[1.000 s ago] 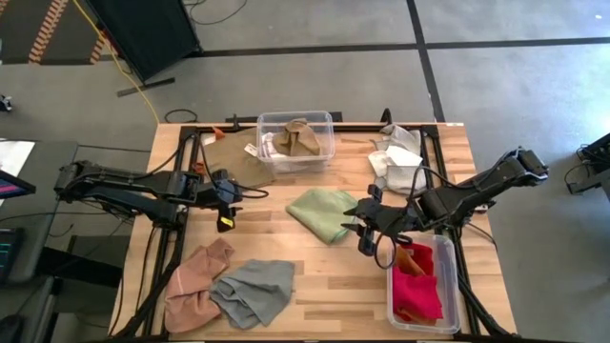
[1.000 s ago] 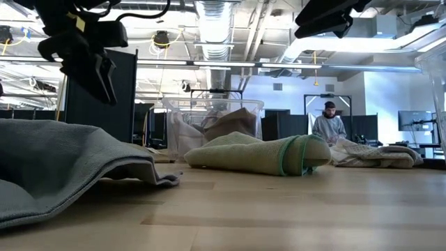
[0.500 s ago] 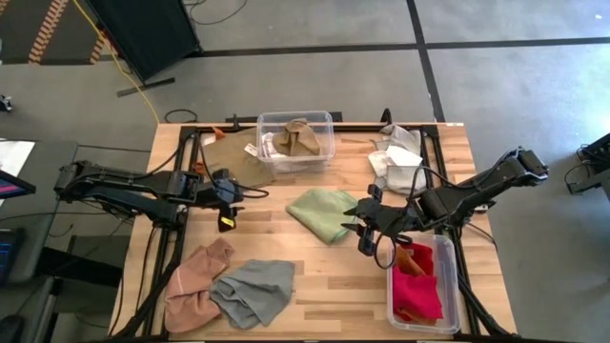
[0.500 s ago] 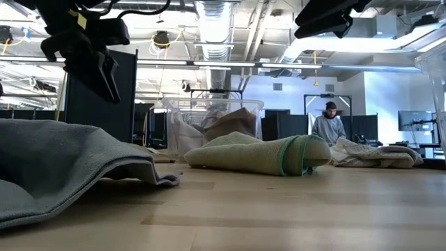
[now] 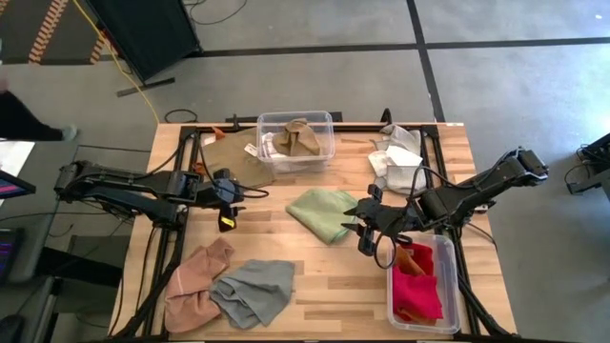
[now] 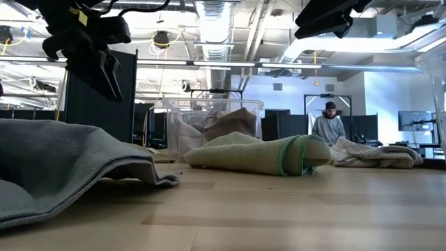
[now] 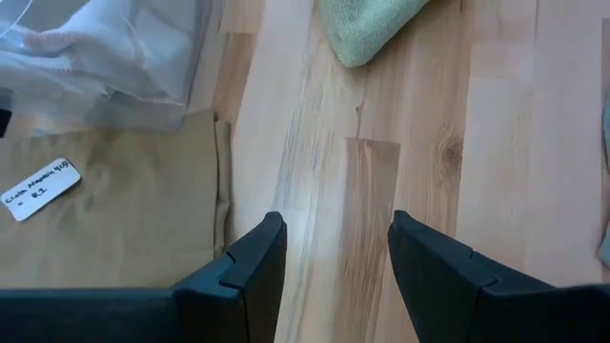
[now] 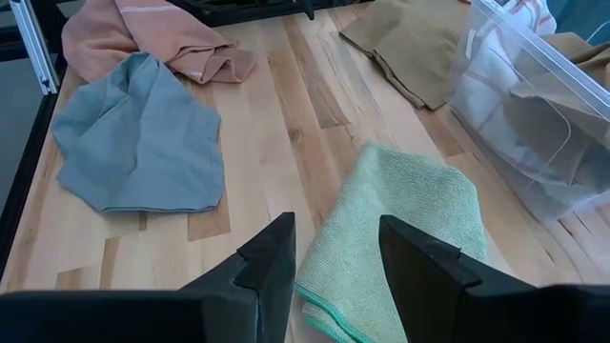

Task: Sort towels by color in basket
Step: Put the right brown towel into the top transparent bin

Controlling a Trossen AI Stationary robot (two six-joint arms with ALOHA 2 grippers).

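A light green towel (image 5: 324,211) lies flat mid-table. A grey towel (image 5: 253,291) and a pink one (image 5: 195,281) lie near the front left. A tan towel (image 5: 232,152) with a white tag (image 7: 38,188) lies beside the far clear bin (image 5: 329,122), which holds tan and beige towels. Red towels (image 5: 416,286) fill the front right bin. My left gripper (image 7: 334,248) hovers open above bare wood at the tan towel's edge. My right gripper (image 8: 338,238) hovers open over the green towel's (image 8: 400,229) right end.
A pile of white towels (image 5: 396,157) sits at the far right. Black frame rails (image 5: 186,171) run along the table's left and right sides. Bare wood shows between the green and grey towels. A person (image 6: 329,125) stands in the room beyond.
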